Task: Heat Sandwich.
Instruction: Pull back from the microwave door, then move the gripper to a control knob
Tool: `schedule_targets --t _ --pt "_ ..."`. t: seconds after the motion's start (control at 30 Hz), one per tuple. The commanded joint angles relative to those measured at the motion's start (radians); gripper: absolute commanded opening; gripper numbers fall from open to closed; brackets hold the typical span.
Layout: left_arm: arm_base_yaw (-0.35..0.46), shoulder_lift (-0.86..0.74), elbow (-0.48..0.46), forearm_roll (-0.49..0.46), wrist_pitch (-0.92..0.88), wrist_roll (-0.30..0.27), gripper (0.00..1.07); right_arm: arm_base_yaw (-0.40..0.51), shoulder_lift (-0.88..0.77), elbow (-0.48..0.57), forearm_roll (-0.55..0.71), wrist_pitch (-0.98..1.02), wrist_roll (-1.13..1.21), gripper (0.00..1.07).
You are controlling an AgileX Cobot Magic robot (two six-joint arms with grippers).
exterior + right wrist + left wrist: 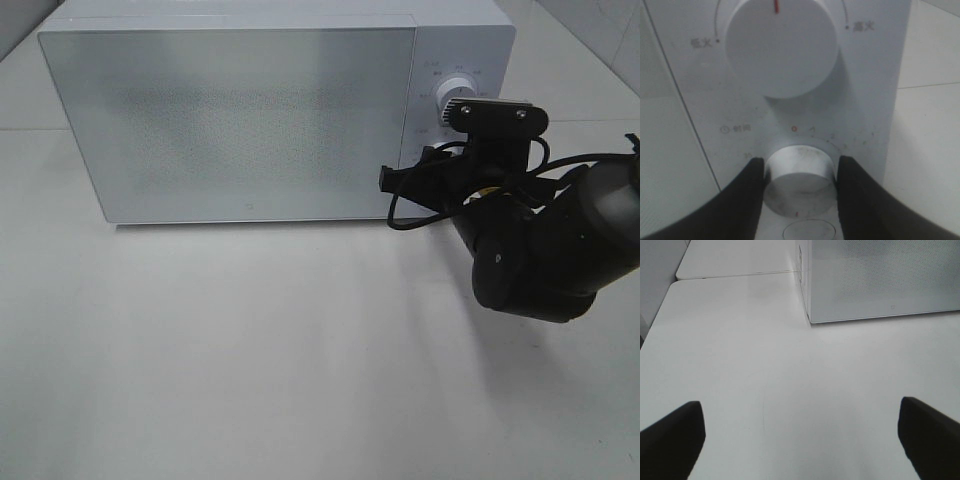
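White, boxy microwave (240, 110) towards the back edge of a smooth white table (250, 350), with its frosted, speckled door closed. On its control panel, a round lower knob (799, 187) pinched by the right claw (800, 164), one dark finger pressed to each side. Above it, a larger round upper knob (781, 47) with a red line, partly cut off. Over bare table before the microwave's left end, the left claw (800, 407) spread wide, only its two dark tips showing. No sight of the sandwich in any view; place and facing impossible to tell.
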Motion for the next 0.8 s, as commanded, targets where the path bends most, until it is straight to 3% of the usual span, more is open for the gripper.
schedule_targets --t 0.03,0.8 --pt "-0.010 -0.027 0.001 -0.004 -0.005 -0.006 1.03 0.002 0.002 -0.011 -0.005 -0.031 0.117 0.18" --pt "-0.010 -0.027 0.001 -0.004 -0.005 -0.006 1.03 -0.024 0.002 -0.011 0.012 -0.052 0.551 0.19"
